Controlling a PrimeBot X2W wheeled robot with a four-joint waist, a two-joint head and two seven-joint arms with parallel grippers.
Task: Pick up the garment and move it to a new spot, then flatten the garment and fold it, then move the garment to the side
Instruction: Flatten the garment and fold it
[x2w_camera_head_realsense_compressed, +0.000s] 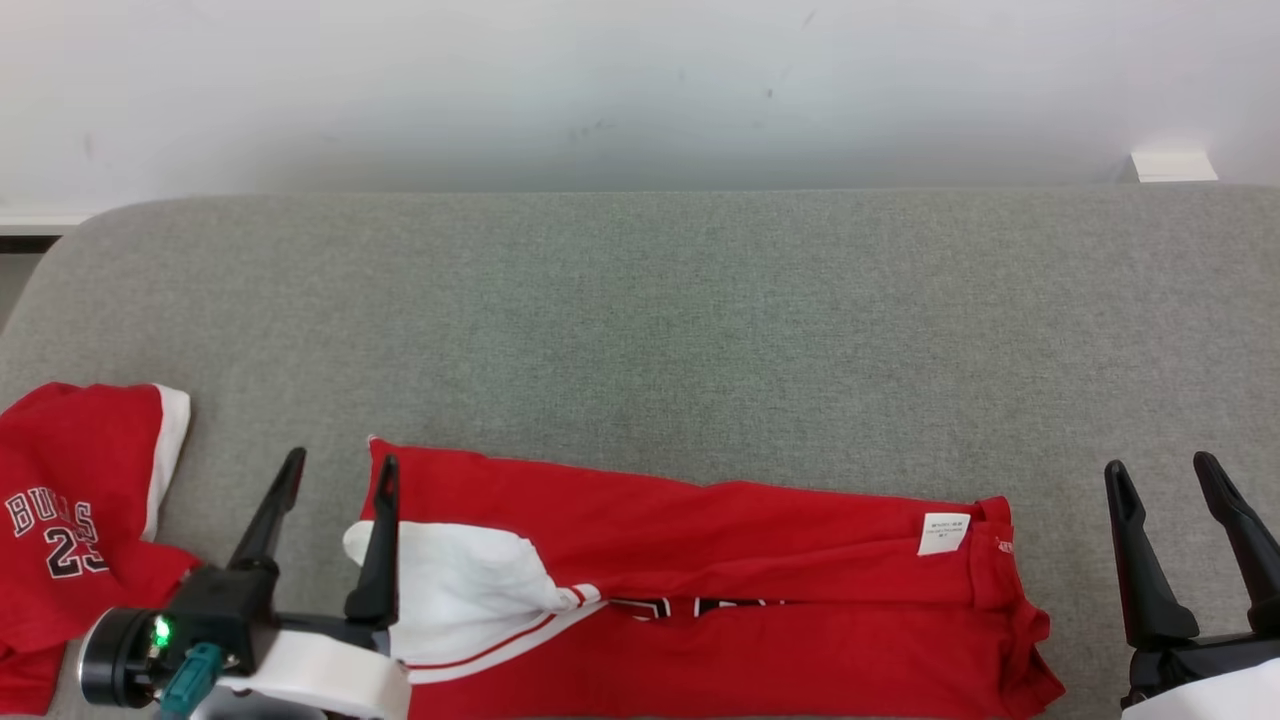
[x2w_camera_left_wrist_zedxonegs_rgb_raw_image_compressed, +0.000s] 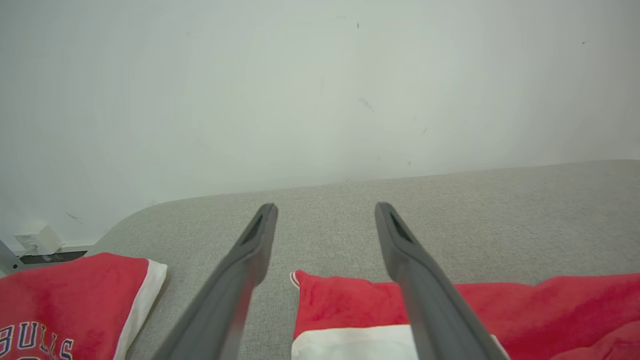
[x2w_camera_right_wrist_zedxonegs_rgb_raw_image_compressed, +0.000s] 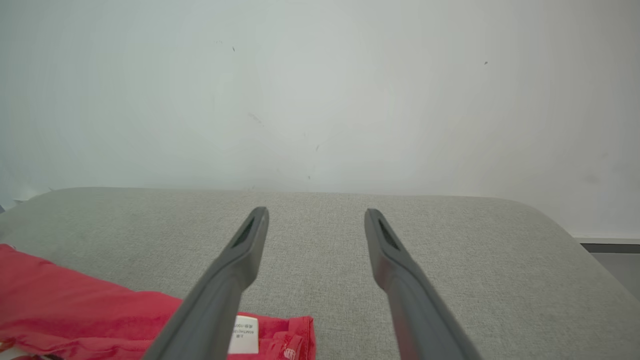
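Observation:
The garment (x2w_camera_head_realsense_compressed: 720, 590) is a red jersey with a white sleeve, lying folded lengthwise on the grey cushion (x2w_camera_head_realsense_compressed: 640, 330) near the front edge. A white label (x2w_camera_head_realsense_compressed: 944, 533) shows at its right end. My left gripper (x2w_camera_head_realsense_compressed: 340, 468) stands open over the garment's left end, one finger above the white sleeve (x2w_camera_head_realsense_compressed: 450, 580). The left wrist view shows its fingers apart above the red cloth (x2w_camera_left_wrist_zedxonegs_rgb_raw_image_compressed: 350, 305) with nothing between them. My right gripper (x2w_camera_head_realsense_compressed: 1160, 470) stands open to the right of the garment, off the cloth. In the right wrist view the garment's labelled end (x2w_camera_right_wrist_zedxonegs_rgb_raw_image_compressed: 100, 315) lies at the lower left.
A second red jersey with white trim and lettering (x2w_camera_head_realsense_compressed: 80, 520) lies at the cushion's left edge, also in the left wrist view (x2w_camera_left_wrist_zedxonegs_rgb_raw_image_compressed: 65, 310). A white wall (x2w_camera_head_realsense_compressed: 640, 90) stands behind the cushion. A small white box (x2w_camera_head_realsense_compressed: 1172, 166) sits at the back right.

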